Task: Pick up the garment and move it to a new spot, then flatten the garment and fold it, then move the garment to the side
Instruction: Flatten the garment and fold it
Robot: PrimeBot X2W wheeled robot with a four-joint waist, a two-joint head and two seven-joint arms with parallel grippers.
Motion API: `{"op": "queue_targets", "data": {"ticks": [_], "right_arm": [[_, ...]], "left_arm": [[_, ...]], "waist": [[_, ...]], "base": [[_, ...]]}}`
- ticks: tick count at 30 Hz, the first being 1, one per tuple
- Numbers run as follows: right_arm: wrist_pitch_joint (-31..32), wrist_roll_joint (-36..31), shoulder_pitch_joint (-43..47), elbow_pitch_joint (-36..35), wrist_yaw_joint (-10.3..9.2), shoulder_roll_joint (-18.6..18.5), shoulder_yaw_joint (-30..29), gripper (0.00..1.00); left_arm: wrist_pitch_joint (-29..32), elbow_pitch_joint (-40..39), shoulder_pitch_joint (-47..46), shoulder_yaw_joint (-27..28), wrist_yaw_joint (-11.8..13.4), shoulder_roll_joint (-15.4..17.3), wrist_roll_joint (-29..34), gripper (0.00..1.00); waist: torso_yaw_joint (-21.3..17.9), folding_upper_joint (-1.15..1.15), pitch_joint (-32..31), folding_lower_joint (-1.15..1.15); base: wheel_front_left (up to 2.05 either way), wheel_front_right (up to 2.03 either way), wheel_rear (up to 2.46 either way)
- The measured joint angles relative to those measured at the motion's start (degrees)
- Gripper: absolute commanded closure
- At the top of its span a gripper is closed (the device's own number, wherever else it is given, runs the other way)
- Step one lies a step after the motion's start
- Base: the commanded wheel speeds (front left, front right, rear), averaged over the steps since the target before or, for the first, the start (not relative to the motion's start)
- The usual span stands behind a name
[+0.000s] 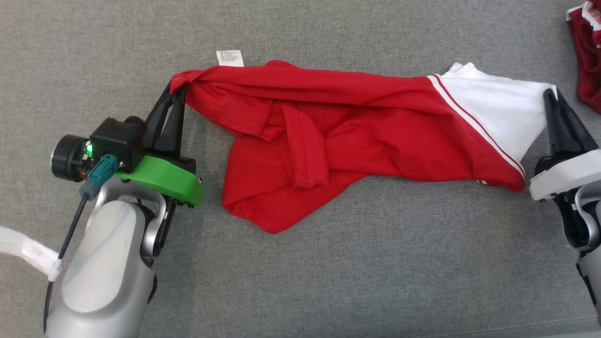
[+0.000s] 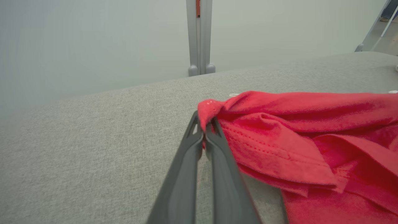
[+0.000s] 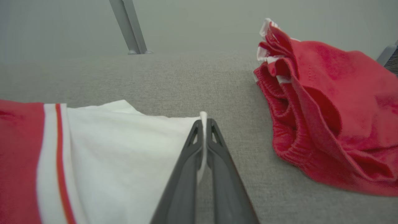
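Two corners were in your grip at this moment. The left gripper [image 1: 175, 89] was clamped on a bunched red corner of the garment [image 1: 357, 126], and the right gripper [image 1: 549, 95] was clamped on the white edge at its other end. The garment lay strung between them across the grey padded surface [image 1: 328, 281]. Its top edge was close to taut, while the middle was crumpled, with a red flap doubled over and a point of cloth sagging towards you. A white label [image 1: 230, 57] sat just beside the top edge.

The step in hand looked like the lift and carry to a new spot. In the left wrist view a small pinch of cloth sat between the fingers [image 2: 186, 161]. In the right wrist view only a thin sliver of white hem showed between the fingers [image 3: 224, 161], so neither hold had much cloth in it.

You would have done well to raise both arms together and level, without pulling them further apart, so the hem did not slip out. Height would have let the doubled flap drop free. The second red garment [image 1: 587, 56] lay near your right gripper, so a path away from it was the safer one.
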Motion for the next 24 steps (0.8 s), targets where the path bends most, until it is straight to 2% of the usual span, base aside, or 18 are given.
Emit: {"op": "queue_targets", "data": {"ticks": [5,10,15,20,24], "right_arm": [[-2.4,-2.9,2.3,-10.5,0.0,-0.6,-3.6,1.0],[-2.4,-7.0,5.2,-25.0,0.0,-0.3,-8.3,1.0],[2.2,-9.9,5.9,-38.3,0.01,-0.4,-12.1,1.0],[7.4,-10.1,3.1,-46.3,0.0,-1.4,-13.9,1.0],[10.7,-8.5,-1.8,-50.0,0.0,-4.1,-14.0,1.0]], "left_arm": [[-1.8,-6.5,2.4,1.6,2.0,1.4,-0.1,1.0],[-1.4,-15.4,4.0,3.5,4.1,3.5,0.3,1.0],[0.1,-26.1,4.6,5.5,6.3,5.4,1.5,1.0],[1.8,-34.3,4.2,7.2,7.7,6.9,2.2,1.0],[3.2,-39.3,1.3,9.0,8.1,8.6,2.8,1.0]], "waist": [[-0.5,0.0,-2.4,0.0],[-1.0,0.0,-5.6,0.0],[-1.5,0.0,-9.3,0.0],[-1.7,0.0,-13.0,0.0],[-1.8,0.0,-15.9,0.0]], "base": [[0.0,0.0,0.0],[0.0,0.0,0.0],[0.0,0.0,0.0],[0.0,0.0,0.0],[0.0,0.0,0.0]]}}
